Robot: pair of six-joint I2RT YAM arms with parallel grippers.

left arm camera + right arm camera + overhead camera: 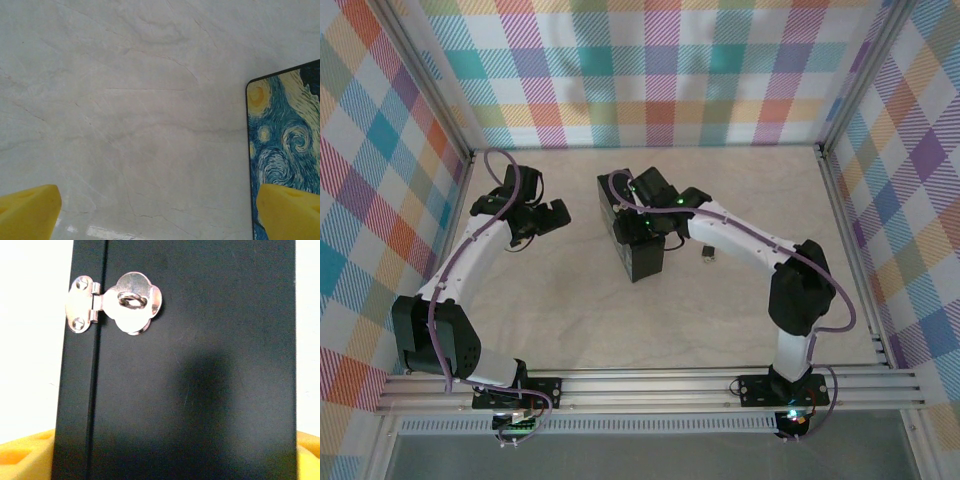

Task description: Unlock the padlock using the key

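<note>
A black box (638,245) stands on edge mid-table, and its swirly blue-yellow lid (285,140) shows at the right of the left wrist view. In the right wrist view, its metal hasp (131,302) lies over the staple with no lock through it. My right gripper (642,220) (165,457) straddles the box, yellow fingers (22,457) pressed to both side walls. The padlock (708,254), a tiny dark piece with a pale bit, lies on the table right of the box. The key is too small to make out. My left gripper (546,218) (160,215) hangs open over bare table left of the box.
Pale marble-look tabletop (570,310) inside aluminium rails, with checked cloth walls (660,70) on three sides. Free room lies in front of the box and between the two arms.
</note>
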